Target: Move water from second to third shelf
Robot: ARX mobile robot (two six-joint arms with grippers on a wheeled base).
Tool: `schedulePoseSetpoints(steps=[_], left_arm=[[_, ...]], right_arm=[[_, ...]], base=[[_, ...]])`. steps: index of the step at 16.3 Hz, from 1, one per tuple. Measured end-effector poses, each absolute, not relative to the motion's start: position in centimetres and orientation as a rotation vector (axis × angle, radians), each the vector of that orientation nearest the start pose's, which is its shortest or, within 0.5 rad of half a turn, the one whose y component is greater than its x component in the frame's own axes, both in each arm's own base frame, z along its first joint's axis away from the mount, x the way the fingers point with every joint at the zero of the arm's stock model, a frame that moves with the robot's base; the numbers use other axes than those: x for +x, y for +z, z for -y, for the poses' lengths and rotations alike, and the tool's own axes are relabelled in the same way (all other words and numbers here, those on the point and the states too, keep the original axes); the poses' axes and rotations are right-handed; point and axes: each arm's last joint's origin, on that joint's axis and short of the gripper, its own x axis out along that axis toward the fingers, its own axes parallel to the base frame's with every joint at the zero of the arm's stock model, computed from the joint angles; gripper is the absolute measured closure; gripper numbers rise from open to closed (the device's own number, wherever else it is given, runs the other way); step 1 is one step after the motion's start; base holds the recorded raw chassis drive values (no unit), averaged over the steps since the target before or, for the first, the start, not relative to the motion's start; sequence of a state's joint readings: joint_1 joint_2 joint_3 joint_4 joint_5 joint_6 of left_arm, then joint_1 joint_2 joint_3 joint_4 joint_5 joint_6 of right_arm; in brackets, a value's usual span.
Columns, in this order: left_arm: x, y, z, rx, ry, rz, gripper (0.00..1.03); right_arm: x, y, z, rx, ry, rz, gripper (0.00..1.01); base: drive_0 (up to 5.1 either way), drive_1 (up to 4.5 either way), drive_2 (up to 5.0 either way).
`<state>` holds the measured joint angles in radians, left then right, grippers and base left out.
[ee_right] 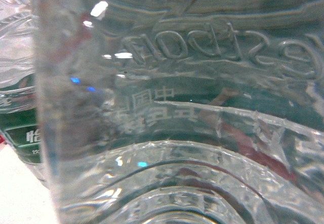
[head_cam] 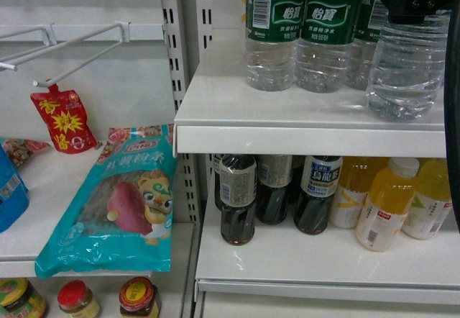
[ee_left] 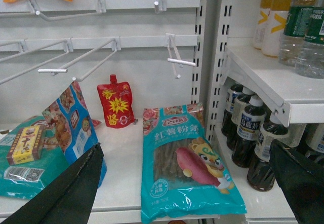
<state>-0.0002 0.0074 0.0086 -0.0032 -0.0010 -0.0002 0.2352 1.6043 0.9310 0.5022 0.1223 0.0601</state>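
A: What takes up the most room?

B: The white shelving unit (head_cam: 309, 116). Its upper shelf carries a row of water bottles (head_cam: 302, 30) with green labels, and the lower shelf (head_cam: 316, 260) holds dark tea bottles (head_cam: 237, 199) on the left and yellow juice bottles (head_cam: 388, 203) on the right.

A: And to the left of it?

B: Another bay with white wire hooks (head_cam: 79, 44) above a shelf. A big teal noodle packet (head_cam: 118, 203) with a cartoon animal lies flat there, partly over the front edge. Behind it a small red spouted pouch (head_cam: 63, 120) leans against the back panel. Below, three small jars (head_cam: 79, 298) show their lids.

A: Where is the water bottle in question?

B: The water (head_cam: 406, 70) stands at the right front of the upper shelf, ahead of the row and near the front edge. The right gripper (head_cam: 413, 5) is a dark block at its label and neck.

A: Clenched on it?

B: I cannot tell. The fingers are cut off at the top of the head view, and the right wrist view is filled by ribbed clear plastic pressed right up against the lens.

A: The left gripper?

B: The left gripper (ee_left: 187, 183) hangs before the left bay, released and holding nothing. Its two dark fingers (ee_left: 71, 193) stand wide apart, the noodle packet showing between them.
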Motion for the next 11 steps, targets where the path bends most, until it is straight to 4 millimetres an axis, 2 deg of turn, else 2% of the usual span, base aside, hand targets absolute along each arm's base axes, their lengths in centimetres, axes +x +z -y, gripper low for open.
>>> schedulePoseSetpoints(steps=[11], left_arm=[[9.8, 16.6, 0.0, 0.0, 0.001, -0.002, 0.05]], right_arm=[[37.1, 23.9, -7.2, 0.056, 0.062, -0.175, 0.57]], base=[[0.0, 0.0, 0.0]])
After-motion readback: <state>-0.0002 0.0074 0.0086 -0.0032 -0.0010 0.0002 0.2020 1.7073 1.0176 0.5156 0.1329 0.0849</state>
